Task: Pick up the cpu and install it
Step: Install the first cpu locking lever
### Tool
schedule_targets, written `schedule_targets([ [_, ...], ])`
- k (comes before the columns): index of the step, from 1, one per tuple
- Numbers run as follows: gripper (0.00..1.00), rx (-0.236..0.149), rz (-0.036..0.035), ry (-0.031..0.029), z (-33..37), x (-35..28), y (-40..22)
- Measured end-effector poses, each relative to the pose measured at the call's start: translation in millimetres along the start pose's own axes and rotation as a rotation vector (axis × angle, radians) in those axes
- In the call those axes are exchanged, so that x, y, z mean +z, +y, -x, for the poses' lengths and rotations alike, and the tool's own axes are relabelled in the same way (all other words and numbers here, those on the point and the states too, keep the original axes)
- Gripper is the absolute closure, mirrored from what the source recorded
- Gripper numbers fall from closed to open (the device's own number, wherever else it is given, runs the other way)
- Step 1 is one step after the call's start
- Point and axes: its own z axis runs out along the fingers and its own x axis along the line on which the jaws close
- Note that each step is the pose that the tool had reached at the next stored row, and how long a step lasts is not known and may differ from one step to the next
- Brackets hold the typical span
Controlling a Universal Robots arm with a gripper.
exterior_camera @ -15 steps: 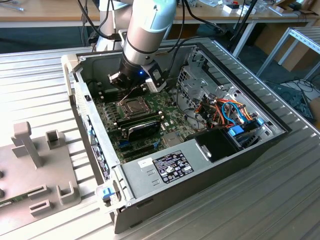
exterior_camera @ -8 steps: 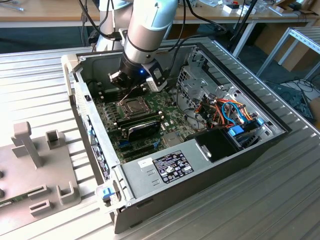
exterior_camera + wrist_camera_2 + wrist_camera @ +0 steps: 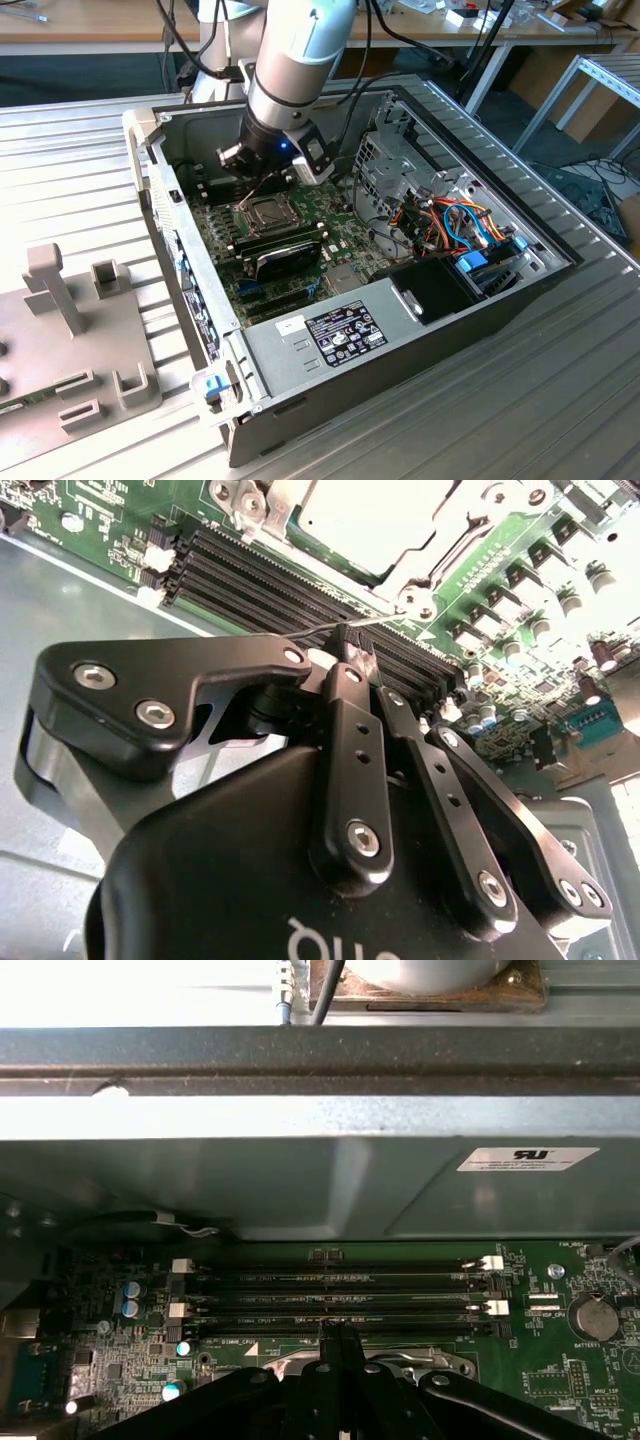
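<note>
Claw [image 3: 350,645] pinched shut, holding nothing, above four memory slots [image 3: 335,1300] beside one cpu [image 3: 375,520].

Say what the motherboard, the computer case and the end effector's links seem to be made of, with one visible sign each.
Motherboard: probably lacquered fibreglass laminate, glossy green with fine printed traces.
Case: looks like sheet metal, dull grey, thin folded edges and punched holes.
End effector links: likely black-coated metal or hard plastic; matte black bars joined by bright screws. The look leaves that open.
</note>
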Motion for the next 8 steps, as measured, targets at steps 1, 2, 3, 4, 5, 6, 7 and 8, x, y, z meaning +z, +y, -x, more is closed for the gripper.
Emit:
schedule_targets([
  [1, 0.89, 0.000, 0.0000, 0.0000, 0.0, 1.0, -0.3],
  [2, 0.89, 0.000, -0.0001, 0.0000, 0.0, 1.8, -0.5],
  [3, 0.89, 0.000, 0.0000, 0.0000, 0.0, 2.6, -0.8],
  [4, 0.89, 0.000, 0.0000, 0.0001, 0.0, 3.3, -1.0],
  [5, 0.89, 0.000, 0.0001, 0.0000, 0.0, 4.0, -1.2],
  [6, 0.89, 0.000, -0.0001, 0.0000, 0.0, 4.7, -1.4],
  [7, 0.89, 0.000, 0.0000, 0.0000, 0.1, 5.0, -1.5],
  [8, 0.89, 0.000, 0.0000, 0.0001, 0.4, 5.7, -1.7],
])
